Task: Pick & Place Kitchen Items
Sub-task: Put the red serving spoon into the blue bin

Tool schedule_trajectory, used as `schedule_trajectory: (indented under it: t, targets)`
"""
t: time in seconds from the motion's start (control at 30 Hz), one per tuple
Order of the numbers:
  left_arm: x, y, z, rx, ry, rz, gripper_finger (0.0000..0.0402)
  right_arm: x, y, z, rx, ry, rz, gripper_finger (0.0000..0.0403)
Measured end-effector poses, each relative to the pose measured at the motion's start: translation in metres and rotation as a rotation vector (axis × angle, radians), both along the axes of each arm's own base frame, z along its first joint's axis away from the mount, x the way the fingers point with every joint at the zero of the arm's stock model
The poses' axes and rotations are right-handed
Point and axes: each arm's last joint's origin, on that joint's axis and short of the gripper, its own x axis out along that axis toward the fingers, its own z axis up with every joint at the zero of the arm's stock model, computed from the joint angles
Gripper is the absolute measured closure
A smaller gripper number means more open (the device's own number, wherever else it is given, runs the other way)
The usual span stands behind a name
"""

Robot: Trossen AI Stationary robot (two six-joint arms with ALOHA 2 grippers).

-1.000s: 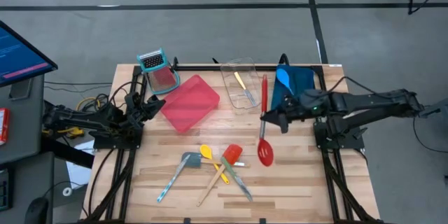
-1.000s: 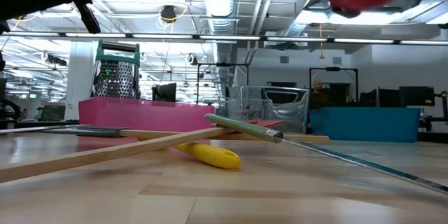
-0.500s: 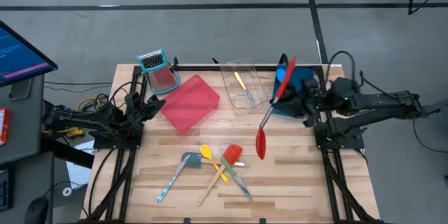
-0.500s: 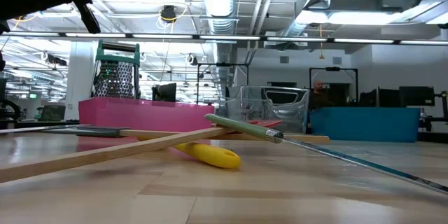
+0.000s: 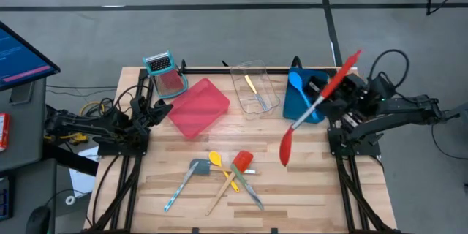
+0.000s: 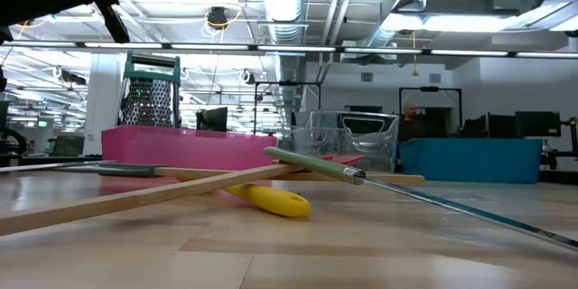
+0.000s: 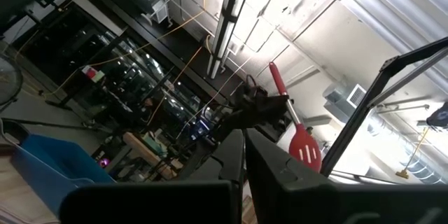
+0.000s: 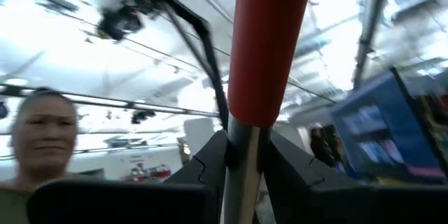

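Observation:
A red spoon [image 5: 287, 146] with a slotted head, a metal shaft and a red handle [image 5: 342, 70] hangs slanted in the air over the table's right side, with my right gripper [image 5: 327, 95] shut on it. It also shows far off in the left wrist view [image 7: 304, 147]. A yellow spoon [image 5: 216, 159], a red spatula [image 5: 242, 161] with a wooden handle, a grey-teal spatula [image 5: 193, 170] and knives [image 5: 250, 191] lie crossed on the table's near middle. My left gripper [image 5: 162, 110] waits shut at the table's left edge. My right gripper pinches the spoon's metal shaft [image 8: 238, 155] between its two fingers, just below where the red handle [image 8: 269, 42] begins. The fingers lie across the shaft and point upward. The spoon is lifted clear and slants, head low toward the table's middle, handle end high toward the far right.
A blue tray [image 5: 316, 82] holding a blue spoon [image 5: 295, 81] stands at the far right, a clear tray [image 5: 256, 69] with a yellow-handled knife beside it, then a pink tray [image 5: 199, 107] and a box grater [image 5: 162, 67] far left. A person [image 8: 42, 147] shows beyond the table.
My right gripper has risen and drawn back toward the table's right edge, tipping from downward to upward and rolling. The red spoon has swung with it: from running near-to-far with its head low over the table, it now slants, handle high at the far right, head out of the low view.

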Motion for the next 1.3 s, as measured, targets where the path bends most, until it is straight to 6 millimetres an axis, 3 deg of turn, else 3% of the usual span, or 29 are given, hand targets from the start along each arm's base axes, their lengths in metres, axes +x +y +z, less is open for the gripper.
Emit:
schedule_trajectory:
  t: [0.33,0.77,1.03,1.3]
  targets:
    - [0.0,0.0,0.0,-0.001,0.0,-0.001,0.0399,-0.025,0.001,0.016,-0.11,-0.242,0.019,0.0331]
    - [0.0,0.0,0.0,-0.001,-0.001,-0.001,0.0399,-0.029,0.001,0.018,-0.216,-0.329,-0.046,0.0331]
    - [0.0,0.0,0.0,-0.001,0.0,-0.001,0.0399,-0.034,-0.012,0.021,-0.172,-0.331,-0.275,0.0331]
    - [0.0,0.0,0.0,-0.001,-0.001,0.0,0.0399,-0.03,-0.036,0.011,0.018,-0.088,-0.653,0.0331]
